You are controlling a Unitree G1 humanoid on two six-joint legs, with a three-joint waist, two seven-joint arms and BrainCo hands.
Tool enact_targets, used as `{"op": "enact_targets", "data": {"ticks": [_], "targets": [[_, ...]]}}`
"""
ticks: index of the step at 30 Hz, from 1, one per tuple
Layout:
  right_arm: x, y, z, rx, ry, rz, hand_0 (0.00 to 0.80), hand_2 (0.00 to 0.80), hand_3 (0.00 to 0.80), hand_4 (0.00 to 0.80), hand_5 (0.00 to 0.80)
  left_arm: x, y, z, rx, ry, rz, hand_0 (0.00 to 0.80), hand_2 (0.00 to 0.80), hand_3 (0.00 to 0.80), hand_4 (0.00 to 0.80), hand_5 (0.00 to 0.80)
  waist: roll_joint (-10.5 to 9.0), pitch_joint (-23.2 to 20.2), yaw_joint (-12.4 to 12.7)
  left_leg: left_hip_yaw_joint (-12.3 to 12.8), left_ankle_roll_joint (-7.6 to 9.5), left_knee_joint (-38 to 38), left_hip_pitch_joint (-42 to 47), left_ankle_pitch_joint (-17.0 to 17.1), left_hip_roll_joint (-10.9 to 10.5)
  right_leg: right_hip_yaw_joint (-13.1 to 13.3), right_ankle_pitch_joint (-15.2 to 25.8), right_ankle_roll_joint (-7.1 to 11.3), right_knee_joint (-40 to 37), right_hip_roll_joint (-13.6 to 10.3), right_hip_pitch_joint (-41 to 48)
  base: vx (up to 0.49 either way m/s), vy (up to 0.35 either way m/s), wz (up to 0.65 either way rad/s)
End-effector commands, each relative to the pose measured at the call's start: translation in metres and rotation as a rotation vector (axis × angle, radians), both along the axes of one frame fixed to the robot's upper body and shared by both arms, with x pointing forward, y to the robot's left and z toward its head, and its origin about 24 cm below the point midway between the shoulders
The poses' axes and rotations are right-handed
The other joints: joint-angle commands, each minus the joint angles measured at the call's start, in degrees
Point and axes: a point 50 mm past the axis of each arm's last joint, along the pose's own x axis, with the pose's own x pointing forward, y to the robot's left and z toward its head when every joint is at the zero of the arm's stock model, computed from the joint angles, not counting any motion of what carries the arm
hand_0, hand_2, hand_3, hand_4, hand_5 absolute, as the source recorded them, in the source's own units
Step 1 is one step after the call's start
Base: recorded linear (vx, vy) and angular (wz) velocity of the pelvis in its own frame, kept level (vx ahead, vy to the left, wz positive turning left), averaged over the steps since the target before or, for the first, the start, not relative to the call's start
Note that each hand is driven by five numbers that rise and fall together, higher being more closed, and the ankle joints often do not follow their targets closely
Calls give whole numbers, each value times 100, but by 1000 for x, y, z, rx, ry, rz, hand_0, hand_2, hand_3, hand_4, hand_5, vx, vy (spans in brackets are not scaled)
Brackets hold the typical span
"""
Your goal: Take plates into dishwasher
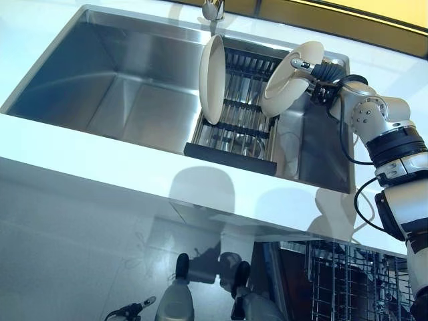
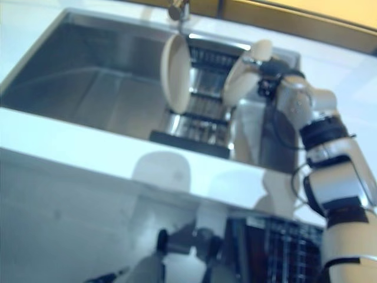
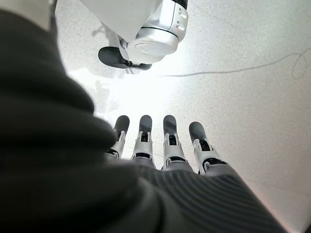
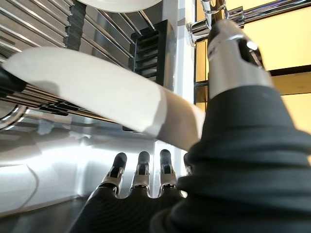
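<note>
Two cream plates are at the dark drying rack in the right part of the steel sink. One plate stands on edge in the rack's left side. My right hand is open around the other plate, tilted above the rack's right edge. In the right wrist view the thumb lies over that plate's rim and the fingers reach under it. My left hand hangs low over the floor with straight fingers, holding nothing.
A chrome faucet rises behind the sink. A white counter runs along the sink's near side. Below it at the lower right, the dishwasher's wire rack stands pulled out.
</note>
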Motion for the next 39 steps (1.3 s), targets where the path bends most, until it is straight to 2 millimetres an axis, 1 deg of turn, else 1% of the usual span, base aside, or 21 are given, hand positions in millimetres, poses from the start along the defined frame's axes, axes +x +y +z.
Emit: {"op": "enact_targets", "data": {"ticks": [1, 2, 3, 4, 5, 6, 7, 8, 10, 14, 19, 24, 28, 33, 39], "targets": [[-1, 8, 43, -50, -108, 0, 0, 0, 0, 0, 0, 0, 2, 0, 3, 9, -2, 0, 0, 0, 0, 0, -185, -11, 108, -185, 27, -39, -186, -25, -156, -21, 109, 482, -8, -429, 52, 0, 0, 0], [-1, 8, 43, -52, -106, -3, 0, 0, 0, 0, 0, 0, 1, 0, 3, 9, -2, 0, 0, 0, 0, 0, -186, -9, 113, -188, 27, -39, -185, -24, -159, -24, 110, 481, -8, -430, 53, 0, 0, 0], [-1, 6, 42, -60, -99, -12, 113, 113, 113, 113, 113, -1, 2, 0, 2, 8, 3, 0, 0, 0, 0, 0, -190, -9, 118, -193, 24, -39, -182, -24, -159, -31, 111, 482, -8, -430, 58, 0, 0, 0], [-1, 5, 41, -68, -97, -21, 301, 301, 301, 301, 301, -1, 2, 0, 2, 8, 5, 0, 0, 0, 0, 0, -194, -8, 124, -194, 24, -39, -177, -26, -159, -36, 114, 485, -8, -431, 61, 0, 0, 0], [-1, 3, 41, -76, -94, -29, 430, 430, 430, 430, 430, -2, 2, 0, 2, 9, 8, 0, 0, 0, 0, 0, -199, -15, 129, -195, 21, -39, -178, -23, -158, -41, 115, 487, -8, -430, 63, 0, 0, 0], [-1, 2, 41, -87, -91, -42, 602, 602, 602, 602, 602, -2, 2, 0, 2, 11, 11, 0, 0, 0, 0, 0, -207, -17, 132, -195, 20, -39, -176, -23, -156, -44, 116, 487, -8, -428, 66, 0, 0, 0], [-1, 1, 41, -89, -90, -48, 602, 602, 602, 602, 602, -3, 2, 0, 2, 11, 11, 0, 0, 0, 0, 0, -208, -17, 133, -196, 20, -39, -174, -23, -156, -46, 117, 487, -8, -427, 67, 0, 0, 0], [-1, -2, 41, -98, -87, -67, 800, 800, 800, 800, 800, -4, 2, 0, 4, 12, 14, 0, 0, 0, 0, 0, -210, -17, 137, -199, 20, -39, -168, -25, -156, -51, 116, 487, -8, -425, 74, 0, 0, 0], [-1, -11, 41, -135, -69, -118, 800, 800, 800, 800, 800, -6, 3, -1, 8, 17, 17, 0, 0, 0, 0, 0, -218, -16, 147, -203, 21, -39, -168, -29, -156, -55, 117, 489, -8, -422, 72, -9, 1, 5], [-2, -22, 43, -164, -60, -163, 800, 800, 800, 800, 800, -9, 3, -1, 9, 21, 19, 0, 0, 0, 0, 0, -223, -13, 166, -215, 19, -39, -160, -23, -153, -60, 123, 493, -8, -415, 82, -9, -3, 4], [-4, -28, 52, -208, -87, -216, 800, 800, 800, 800, 800, -9, 3, -1, 10, 18, 14, 0, 0, 0, 0, 0, -241, -38, 168, -199, 12, -39, -122, -32, -145, -78, 116, 497, -8, -415, 123, 0, 0, 0], [-7, -36, 61, -224, -108, -250, 800, 800, 800, 800, 800, -12, 5, -1, 15, 27, 4, 0, 0, 0, 0, 0, -320, -147, 167, -176, -4, -39, -36, -51, -125, -83, 92, 504, -8, -389, 216, 0, 0, 0], [-10, -43, 67, -233, -123, -264, 800, 800, 800, 800, 800, -17, 8, -1, 25, 38, 2, 0, 0, 0, 0, 0, -421, -308, 143, -132, -14, -39, 103, -99, -100, -71, 58, 508, -8, -359, 347, 0, 0, 0], [-15, -46, 75, -266, -146, -252, 800, 800, 800, 800, 800, -24, 12, -1, 47, 55, 3, 0, 0, 0, 0, 0, -552, -571, 90, -60, -22, -39, 296, -169, -71, -35, 14, 515, -8, -322, 514, 15, -20, -1], [-23, -55, 92, -420, -170, -217, 800, 800, 800, 800, 800, -31, 16, -1, 66, 88, 5, 0, 0, 0, 0, 0, -655, -958, -24, 80, -9, -39, 598, -261, -61, 21, -32, 506, -8, -292, 759, 67, -17, -4]]}}
